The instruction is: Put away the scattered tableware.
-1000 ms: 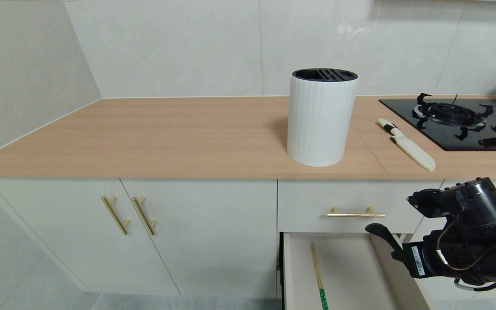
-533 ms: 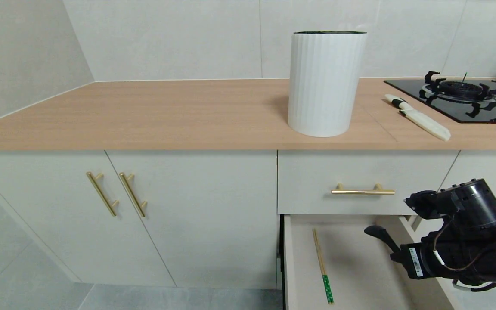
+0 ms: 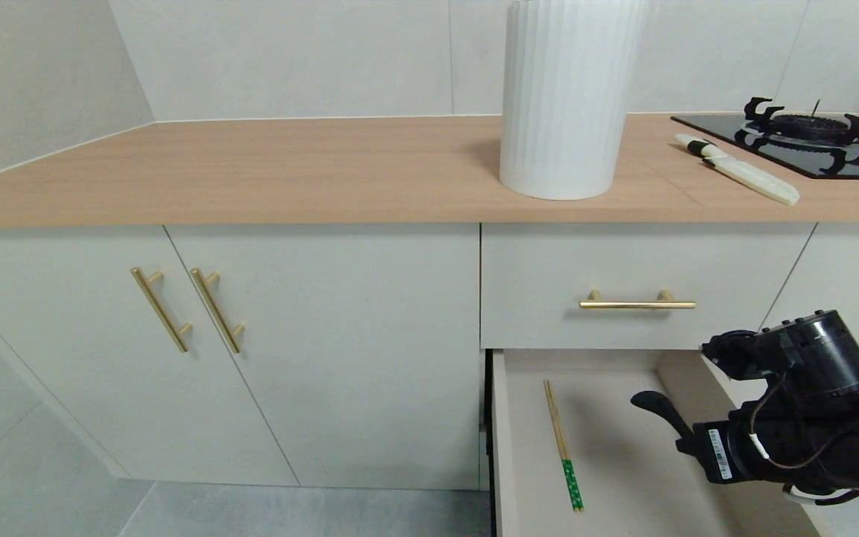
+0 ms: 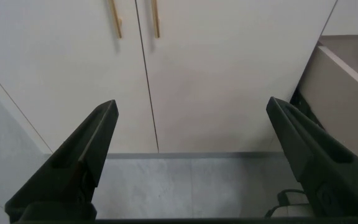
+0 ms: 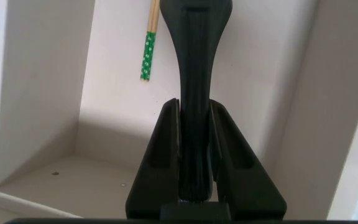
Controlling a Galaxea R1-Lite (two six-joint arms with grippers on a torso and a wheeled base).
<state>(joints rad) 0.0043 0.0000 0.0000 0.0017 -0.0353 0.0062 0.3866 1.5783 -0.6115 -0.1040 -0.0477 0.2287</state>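
Now the left gripper (image 4: 191, 109) hangs low with its fingers spread wide and nothing between them. The closed cupboard doors (image 4: 166, 62) stand ahead of it, and the corner of the open drawer (image 3: 623, 477) lies off to its right. On that drawer's floor lie the chopsticks (image 3: 564, 447), below and to the left of the right gripper (image 3: 644, 399) and not touching it. The right gripper sits over the drawer with its fingers closed on a black spoon. The chopsticks look put away, but the spoon is still held, so this step isn't finished. Above the right gripper, on the countertop (image 3: 288, 164), stands the white holder (image 3: 564, 112). The knife (image 3: 739, 170) lies farther right, loose beside it. Laying the spoon in the drawer probably comes next, which calls for moving the right arm farther in over the drawer and opening the fingers.
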